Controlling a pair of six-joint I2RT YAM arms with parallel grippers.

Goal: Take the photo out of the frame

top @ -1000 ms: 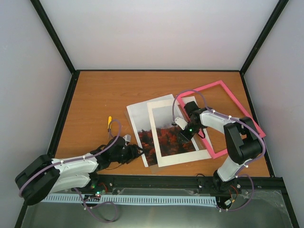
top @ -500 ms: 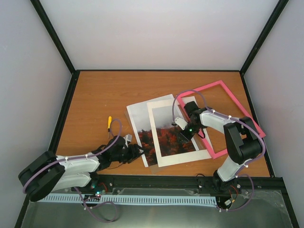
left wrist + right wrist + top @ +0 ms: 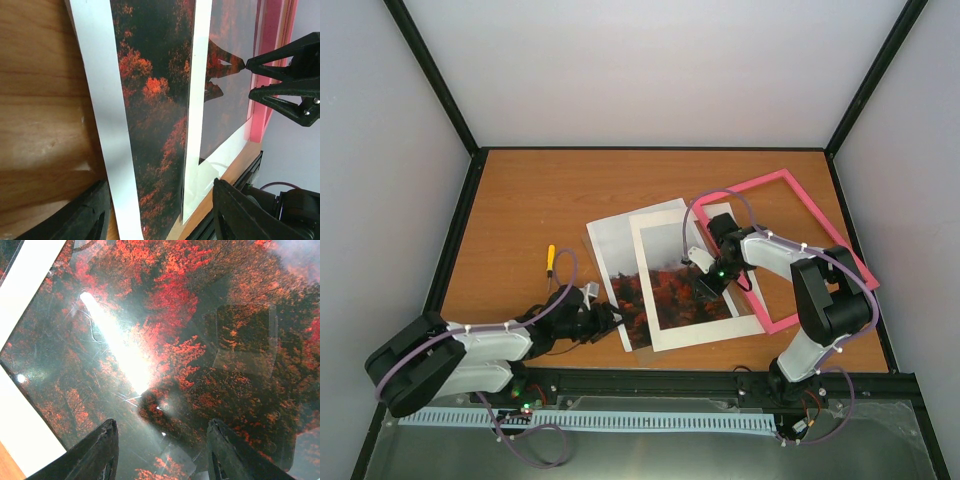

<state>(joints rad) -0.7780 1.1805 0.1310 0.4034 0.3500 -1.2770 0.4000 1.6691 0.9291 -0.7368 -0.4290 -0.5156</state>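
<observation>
The photo (image 3: 618, 268), misty grey above and orange-red trees below, lies flat on the table, its right part tucked under the white mat (image 3: 670, 335). The pink frame (image 3: 820, 225) lies further right, empty of the photo. My left gripper (image 3: 612, 320) stands open at the photo's near left corner; in the left wrist view its fingers (image 3: 87, 215) straddle the photo (image 3: 150, 100) and the mat's edge (image 3: 200, 75). My right gripper (image 3: 705, 282) is open, tips down over the glass pane (image 3: 125, 355) inside the mat's window, with red trees showing through between its fingers (image 3: 97, 450).
A small yellow-tipped tool (image 3: 550, 258) lies on the wooden table (image 3: 540, 200) left of the photo. The black rail (image 3: 660, 380) runs along the near edge, close behind my left gripper. The right arm's fingertips (image 3: 250, 77) show at the left wrist view's right side.
My left arm has crept a little to the right, toward the photo's near corner. The right arm, the mat and the frame have not moved.
</observation>
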